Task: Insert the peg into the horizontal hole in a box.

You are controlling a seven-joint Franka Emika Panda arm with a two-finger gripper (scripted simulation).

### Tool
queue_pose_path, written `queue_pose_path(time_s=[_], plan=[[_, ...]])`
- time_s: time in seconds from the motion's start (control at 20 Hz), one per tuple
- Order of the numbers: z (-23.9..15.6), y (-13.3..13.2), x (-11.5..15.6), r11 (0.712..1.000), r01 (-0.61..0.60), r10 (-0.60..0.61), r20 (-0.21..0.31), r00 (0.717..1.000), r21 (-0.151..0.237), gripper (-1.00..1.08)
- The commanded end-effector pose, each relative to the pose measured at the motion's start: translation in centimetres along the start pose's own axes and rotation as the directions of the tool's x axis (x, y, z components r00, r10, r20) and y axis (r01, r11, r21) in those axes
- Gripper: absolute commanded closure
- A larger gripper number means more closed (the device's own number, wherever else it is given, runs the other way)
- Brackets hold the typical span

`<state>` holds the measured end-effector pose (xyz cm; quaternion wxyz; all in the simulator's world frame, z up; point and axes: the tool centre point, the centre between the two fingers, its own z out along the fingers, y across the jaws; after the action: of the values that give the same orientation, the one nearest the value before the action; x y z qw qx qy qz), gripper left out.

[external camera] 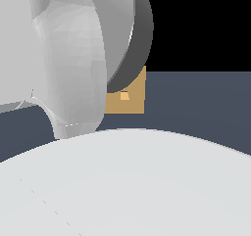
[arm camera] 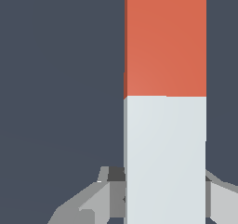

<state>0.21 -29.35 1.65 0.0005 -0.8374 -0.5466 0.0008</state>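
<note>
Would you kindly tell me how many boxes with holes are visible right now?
1. The box stands on the dark floor in the exterior view, partly hidden behind the robot arm; others may be hidden.

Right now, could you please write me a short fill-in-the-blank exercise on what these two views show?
1. In the wrist view, the peg is orange-red at one end and ___ at the other.
2. In the exterior view, the tan box is partly hidden by the robot's ___.
3. The small square on the box's face is ___ than the face around it.
4. The jaws stand on either ___ of the peg.

Missing words: white; arm; lighter; side
</note>
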Motion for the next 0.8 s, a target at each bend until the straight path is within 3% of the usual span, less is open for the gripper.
queue_pose_path(time_s=[0.0,0.35,0.75], plan=[[-0.2,-0.1,1.0,1.0,0.012,-0.012,-0.001,1.0,-0.001,1.08],[-1.3,-1.6,6.9,0.996,0.085,-0.085,-0.001,0.996,-0.002,1.08],[-3.6,-6.1,19.3,0.971,0.238,-0.238,0.0,0.971,-0.002,1.08]])
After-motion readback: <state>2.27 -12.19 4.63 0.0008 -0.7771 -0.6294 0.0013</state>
